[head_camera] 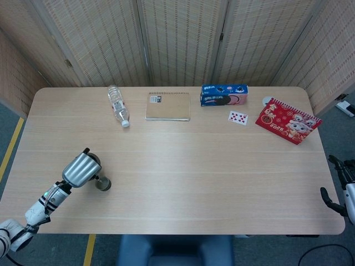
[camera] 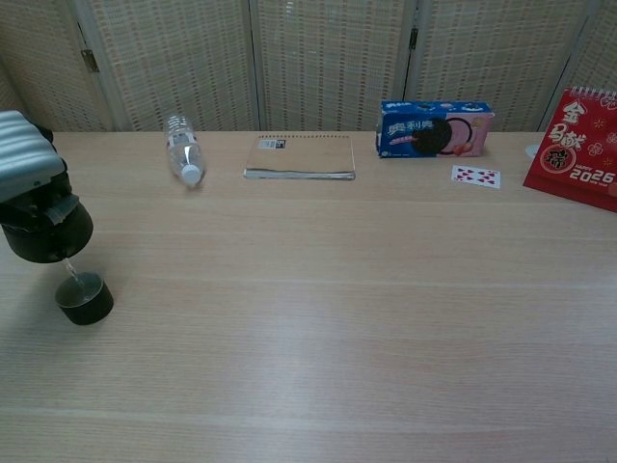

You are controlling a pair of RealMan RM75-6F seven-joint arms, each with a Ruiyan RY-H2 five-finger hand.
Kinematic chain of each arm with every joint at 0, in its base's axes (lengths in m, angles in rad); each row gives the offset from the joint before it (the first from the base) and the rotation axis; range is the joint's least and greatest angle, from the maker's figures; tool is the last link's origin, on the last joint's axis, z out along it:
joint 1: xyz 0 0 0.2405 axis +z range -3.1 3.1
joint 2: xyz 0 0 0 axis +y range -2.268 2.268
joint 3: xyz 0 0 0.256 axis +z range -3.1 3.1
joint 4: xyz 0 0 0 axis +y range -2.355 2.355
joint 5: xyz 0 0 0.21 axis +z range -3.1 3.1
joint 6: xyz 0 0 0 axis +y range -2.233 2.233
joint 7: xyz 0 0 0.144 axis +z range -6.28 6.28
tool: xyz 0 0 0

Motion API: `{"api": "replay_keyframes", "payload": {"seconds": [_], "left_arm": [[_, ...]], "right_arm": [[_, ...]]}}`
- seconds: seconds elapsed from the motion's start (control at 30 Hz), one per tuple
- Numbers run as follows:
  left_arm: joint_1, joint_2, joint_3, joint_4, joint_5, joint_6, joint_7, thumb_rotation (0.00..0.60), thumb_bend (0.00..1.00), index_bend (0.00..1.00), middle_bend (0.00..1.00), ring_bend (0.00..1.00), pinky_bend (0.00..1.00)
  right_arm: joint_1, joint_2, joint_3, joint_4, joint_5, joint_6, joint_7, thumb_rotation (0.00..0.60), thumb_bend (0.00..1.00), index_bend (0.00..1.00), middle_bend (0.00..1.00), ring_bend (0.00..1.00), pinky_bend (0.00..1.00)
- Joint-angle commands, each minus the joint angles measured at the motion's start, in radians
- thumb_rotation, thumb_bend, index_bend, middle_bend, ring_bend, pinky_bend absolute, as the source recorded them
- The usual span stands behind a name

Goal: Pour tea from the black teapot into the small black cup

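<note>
Table (head_camera: 222, 183): long, wood-grain, clutter along the far edge only. Left hand (head_camera: 80, 169) wraps the black teapot (camera: 43, 231), tilted, spout right over the small black cup (camera: 84, 298) at the near-left part of the table; thin stream visible in the chest view. Right hand (head_camera: 339, 188) hangs off the table's right edge, open. To pour well: hold tilt steady, keep spout centred over the cup, level out before it brims.
</note>
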State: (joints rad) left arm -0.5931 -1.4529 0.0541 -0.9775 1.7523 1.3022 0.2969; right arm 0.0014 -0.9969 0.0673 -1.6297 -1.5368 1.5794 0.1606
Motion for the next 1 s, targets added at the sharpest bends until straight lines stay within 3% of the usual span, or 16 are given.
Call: {"api": "replay_keyframes", "payload": {"seconds": [0.03, 1.0], "left_arm": [[0.001, 0.001, 0.000, -0.002, -0.001, -0.001, 0.000, 0.519, 0.72, 1.00, 1.00, 0.95, 0.58], [0.002, 0.000, -0.004, -0.007, -0.007, -0.005, 0.007, 0.575, 0.72, 1.00, 1.00, 0.96, 0.59]], "right_arm": [[0.000, 0.000, 0.001, 0.000, 0.000, 0.000, 0.001, 0.600, 0.43, 0.06, 0.20, 0.26, 0.08], [-0.006, 0.005, 0.001, -0.004, -0.005, 0.011, 0.000, 0.600, 0.43, 0.06, 0.20, 0.26, 0.08]]}}
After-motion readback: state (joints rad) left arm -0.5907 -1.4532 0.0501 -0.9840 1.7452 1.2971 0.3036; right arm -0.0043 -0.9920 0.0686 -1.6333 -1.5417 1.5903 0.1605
